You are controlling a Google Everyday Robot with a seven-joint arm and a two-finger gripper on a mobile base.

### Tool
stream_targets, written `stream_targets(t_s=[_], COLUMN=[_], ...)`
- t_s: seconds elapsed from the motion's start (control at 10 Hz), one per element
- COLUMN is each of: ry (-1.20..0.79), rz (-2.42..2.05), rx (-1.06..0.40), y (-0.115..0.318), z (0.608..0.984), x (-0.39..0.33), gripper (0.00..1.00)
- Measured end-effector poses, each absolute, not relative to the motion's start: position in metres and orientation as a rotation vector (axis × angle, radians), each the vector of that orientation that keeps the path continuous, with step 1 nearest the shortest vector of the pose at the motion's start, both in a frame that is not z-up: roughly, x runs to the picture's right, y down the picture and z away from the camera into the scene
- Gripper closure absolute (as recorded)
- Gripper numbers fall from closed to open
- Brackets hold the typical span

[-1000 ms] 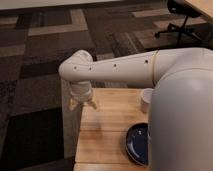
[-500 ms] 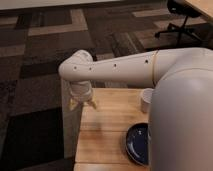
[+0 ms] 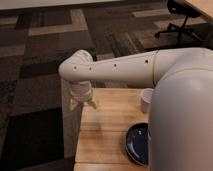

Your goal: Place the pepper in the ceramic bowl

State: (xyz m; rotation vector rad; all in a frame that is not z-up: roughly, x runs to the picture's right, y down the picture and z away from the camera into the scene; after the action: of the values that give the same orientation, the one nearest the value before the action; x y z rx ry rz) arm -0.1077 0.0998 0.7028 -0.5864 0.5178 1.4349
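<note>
1. robot arm (image 3: 120,70) spans the frame from 3 o'clock to centre, wrist bent down.
2. wood table (image 3: 107,130) fills the 6 o'clock area.
3. ceramic bowl (image 3: 136,145) on table at 5 o'clock, right side hidden behind robot body.
4. gripper (image 3: 83,104) over table's far-left corner, 10 o'clock of bowl. Open/closed: part open.
5. white cup (image 3: 146,100) at bowl's 12 o'clock.
6. pepper: can't make out.

Gripper (image 3: 83,103) is positioned over left corner of wooden table (image 3: 107,125); ceramic bowl (image 3: 136,145) is partly hidden by arm (image 3: 120,70), white cup (image 3: 146,100) beyond.
</note>
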Motion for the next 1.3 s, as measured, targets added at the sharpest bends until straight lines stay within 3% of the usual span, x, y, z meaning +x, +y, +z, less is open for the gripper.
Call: stream_targets(t_s=[0.5, 0.8, 1.2, 1.3], ry=[0.52, 0.574, 0.644, 0.646], rz=[1.443, 1.522, 1.625, 1.629], rx=[-0.579, -0.503, -0.396, -0.397], y=[0.099, 0.093, 0.109, 0.111], z=[0.701, 0.689, 0.65, 0.647], x=[-0.105, -0.068, 0.064, 0.068], gripper=[0.35, 0.35, 0.35, 0.35])
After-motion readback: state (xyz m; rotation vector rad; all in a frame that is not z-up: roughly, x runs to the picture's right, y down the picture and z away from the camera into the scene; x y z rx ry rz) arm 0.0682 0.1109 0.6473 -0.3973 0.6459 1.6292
